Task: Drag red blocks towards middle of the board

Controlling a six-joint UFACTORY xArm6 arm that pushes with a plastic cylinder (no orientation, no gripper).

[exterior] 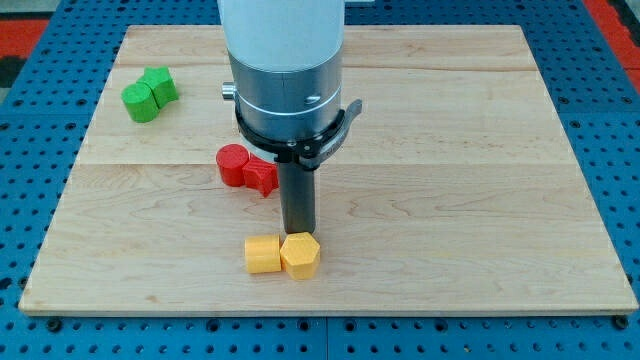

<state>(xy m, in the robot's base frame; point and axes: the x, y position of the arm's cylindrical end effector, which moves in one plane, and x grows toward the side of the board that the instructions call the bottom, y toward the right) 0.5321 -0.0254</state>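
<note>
Listing: two red blocks (246,168), touching, small, rigid, likely light, sliding easily on worktop (480,200); push from left. Tip (299,232) near yellow blocks (282,255). Claw: none fitted.

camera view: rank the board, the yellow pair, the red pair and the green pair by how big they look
1. Wooden board, by far.
2. Yellow pair.
3. Red pair and green pair look about alike; I won't rank them.
The yellow pair sits nearest the view's bottom, so its lead may be nearness.

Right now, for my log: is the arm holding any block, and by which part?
Nothing is held. My tip stands just behind the yellow blocks, apart from the red blocks.
</note>
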